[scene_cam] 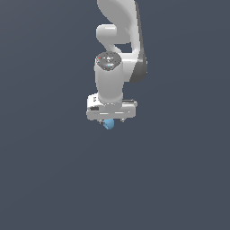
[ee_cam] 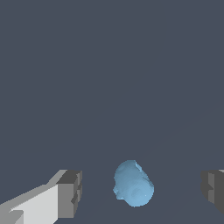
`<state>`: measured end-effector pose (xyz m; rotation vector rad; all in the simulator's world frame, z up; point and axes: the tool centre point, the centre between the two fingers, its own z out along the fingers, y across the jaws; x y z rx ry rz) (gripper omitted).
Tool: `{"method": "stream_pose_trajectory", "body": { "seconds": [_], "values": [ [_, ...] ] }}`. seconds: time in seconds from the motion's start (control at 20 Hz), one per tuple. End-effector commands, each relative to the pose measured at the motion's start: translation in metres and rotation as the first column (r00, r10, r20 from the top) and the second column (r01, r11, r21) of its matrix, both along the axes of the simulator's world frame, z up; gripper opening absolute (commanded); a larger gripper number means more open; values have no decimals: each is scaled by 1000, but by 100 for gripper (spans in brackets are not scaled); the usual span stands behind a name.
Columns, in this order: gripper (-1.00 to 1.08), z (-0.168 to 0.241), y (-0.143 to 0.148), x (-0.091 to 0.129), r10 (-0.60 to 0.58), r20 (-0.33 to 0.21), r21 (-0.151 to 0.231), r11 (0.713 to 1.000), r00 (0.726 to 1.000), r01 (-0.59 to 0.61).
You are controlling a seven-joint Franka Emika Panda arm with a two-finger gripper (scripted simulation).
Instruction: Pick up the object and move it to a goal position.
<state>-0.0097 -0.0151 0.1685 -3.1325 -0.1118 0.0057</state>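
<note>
The object [ee_cam: 133,189] is a small light-blue rounded blob lying on the dark grey floor. In the wrist view it sits between my two grey fingertips [ee_cam: 70,194], with clear gaps on both sides. My gripper [ee_cam: 142,192] is open around it and touches nothing. In the exterior view the white arm points straight down and the object [scene_cam: 108,124] peeks out just under the gripper [scene_cam: 111,120], whose fingers are mostly hidden by the hand.
The plain dark grey floor [scene_cam: 179,179] stretches all around. No goal marker or other item shows in either view.
</note>
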Motion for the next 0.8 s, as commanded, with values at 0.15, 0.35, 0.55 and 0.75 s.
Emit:
{"method": "stream_pose_trajectory", "body": {
  "seconds": [0.15, 0.35, 0.55, 0.75],
  "values": [
    [100, -11, -4, -10, 95, 1, -2, 995, 995, -95],
    [100, -22, -7, -21, 189, 1, -4, 982, 982, -189],
    [100, -33, -10, -32, 289, 2, -5, 957, 957, -289],
    [100, -44, -12, -45, 387, 2, -6, 922, 922, -387]
  ]
}}
